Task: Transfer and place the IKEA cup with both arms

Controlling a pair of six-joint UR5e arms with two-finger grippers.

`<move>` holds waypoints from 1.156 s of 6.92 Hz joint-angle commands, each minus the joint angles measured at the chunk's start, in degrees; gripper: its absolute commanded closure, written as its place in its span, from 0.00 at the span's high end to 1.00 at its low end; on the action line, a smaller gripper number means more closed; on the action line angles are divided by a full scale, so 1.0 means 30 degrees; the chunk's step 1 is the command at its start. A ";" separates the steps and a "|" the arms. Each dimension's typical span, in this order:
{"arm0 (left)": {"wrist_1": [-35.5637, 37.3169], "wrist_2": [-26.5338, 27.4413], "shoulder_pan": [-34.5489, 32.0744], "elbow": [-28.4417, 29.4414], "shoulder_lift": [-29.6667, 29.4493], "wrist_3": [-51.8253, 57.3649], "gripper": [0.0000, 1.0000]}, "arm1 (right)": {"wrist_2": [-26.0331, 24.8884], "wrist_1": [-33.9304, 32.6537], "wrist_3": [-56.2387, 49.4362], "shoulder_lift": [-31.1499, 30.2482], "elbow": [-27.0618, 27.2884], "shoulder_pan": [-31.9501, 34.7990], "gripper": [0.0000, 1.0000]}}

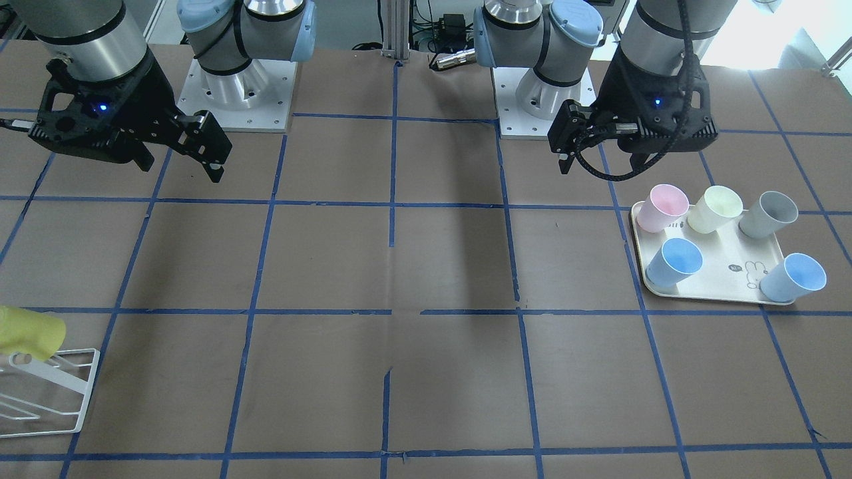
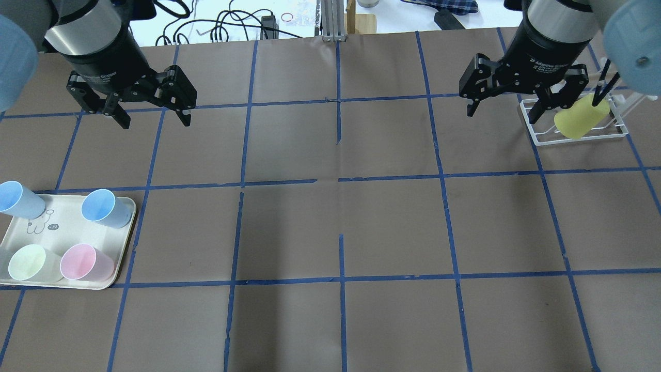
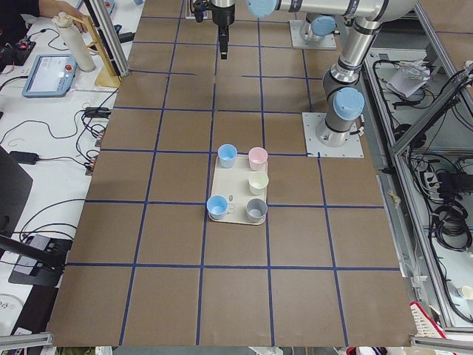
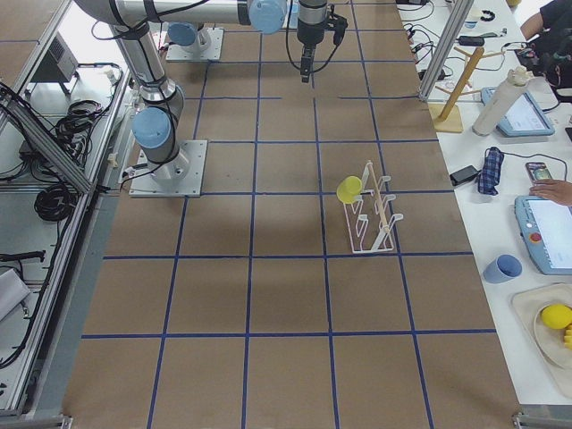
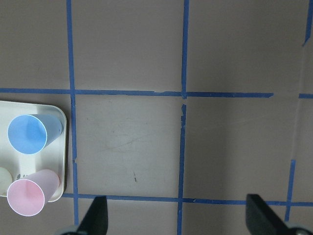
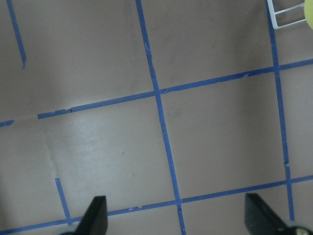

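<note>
The lemon-yellow IKEA cup [image 2: 578, 122] hangs tilted on a white wire rack [image 2: 573, 136] at the table's right side. It also shows in the front view [image 1: 30, 334] and the right side view [image 4: 349, 189]. My right gripper [image 2: 503, 114] hovers open and empty just left of the rack, apart from the cup. It is also in the front view [image 1: 180, 169] and its wrist view [image 6: 177, 220]. My left gripper [image 2: 155, 121] hovers open and empty over the far left of the table. It is also in the front view [image 1: 599, 163] and its wrist view [image 5: 178, 220].
A cream tray [image 2: 125, 232] at the near left holds a pink cup [image 2: 82, 262], a pale cream-yellow cup [image 2: 28, 262], two light blue cups [image 2: 103, 207] and a grey cup [image 1: 769, 214]. Blue tape lines grid the brown table. The rack's corner [image 6: 293, 19] shows in the right wrist view.
</note>
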 commanded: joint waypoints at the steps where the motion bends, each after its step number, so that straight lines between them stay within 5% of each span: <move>1: 0.0004 0.0077 -0.0001 -0.0060 0.0064 0.0083 1.00 | 0.0001 0.0005 0.0013 0.0000 -0.0001 0.0000 1.00; 8: 0.0033 -0.0040 -0.0060 -0.0031 0.0211 -0.0151 1.00 | 0.0060 -0.0053 0.0013 0.0029 -0.0001 0.0000 1.00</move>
